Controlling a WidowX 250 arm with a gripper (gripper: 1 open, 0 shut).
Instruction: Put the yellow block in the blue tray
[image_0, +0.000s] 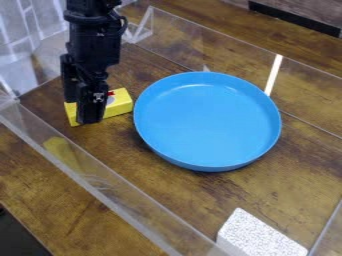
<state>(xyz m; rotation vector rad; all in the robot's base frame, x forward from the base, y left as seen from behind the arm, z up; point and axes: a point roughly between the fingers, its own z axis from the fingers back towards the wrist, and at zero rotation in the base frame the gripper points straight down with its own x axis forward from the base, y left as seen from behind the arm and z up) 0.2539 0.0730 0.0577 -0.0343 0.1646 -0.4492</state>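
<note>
Yellow block (112, 102) sits on the wooden table (160, 200), just left of the blue tray (207, 118); the gripper (86, 108), jaws spread, stands over it.

Black boxy arm; gripper (86, 108) with two long flat black fingers, small white marking low on one.

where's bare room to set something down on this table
The round blue plastic tray is empty inside. Bare wood lies in front of it, toward the white speckled pad. It is crowded at the left, where the open black gripper stands over the small yellow block.
</note>
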